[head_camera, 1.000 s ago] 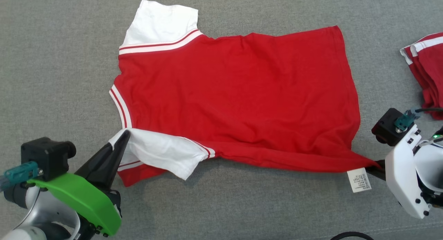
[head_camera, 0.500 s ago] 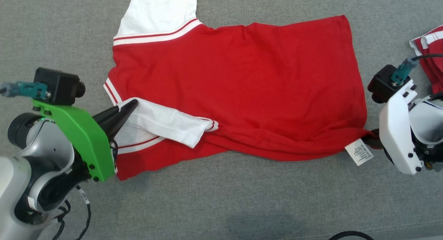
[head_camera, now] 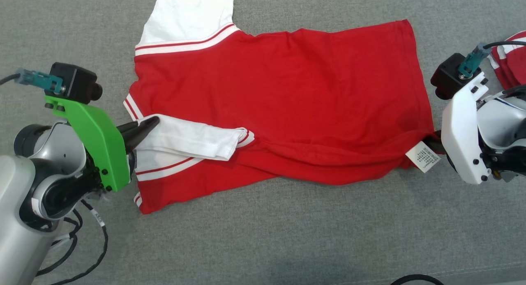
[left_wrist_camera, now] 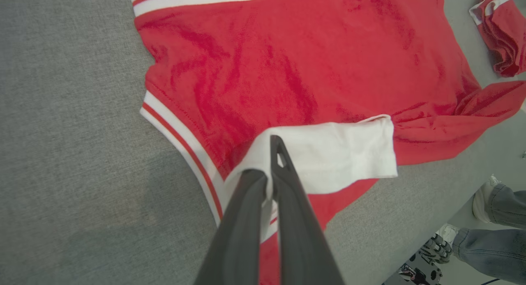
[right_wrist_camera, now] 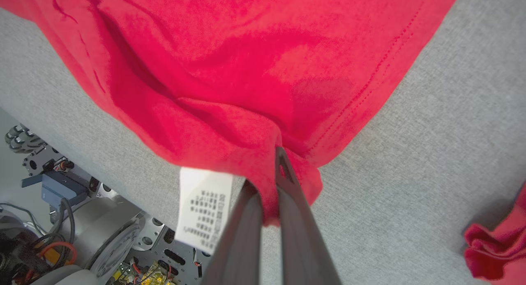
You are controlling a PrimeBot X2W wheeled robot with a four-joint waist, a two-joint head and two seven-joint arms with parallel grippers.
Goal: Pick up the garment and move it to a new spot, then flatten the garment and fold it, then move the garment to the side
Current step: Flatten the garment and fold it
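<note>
Got the red short-sleeved cotton T-shirt with white sleeves (head_camera: pixel 287 100) lying mid-frame on the grey fabric-covered desk (head_camera: pixel 287 235), lower edge rumpled. Pinching the folded-in white sleeve (head_camera: pixel 193 139) with the left end effector (head_camera: pixel 151 122) at centre left, and the red hem corner (right_wrist_camera: pixel 298 182) beside the white care label (head_camera: pixel 423 155) with the right end effector (right_wrist_camera: pixel 271 170) at centre right. Probably gripping both ends so the edge folds over evenly.
</note>
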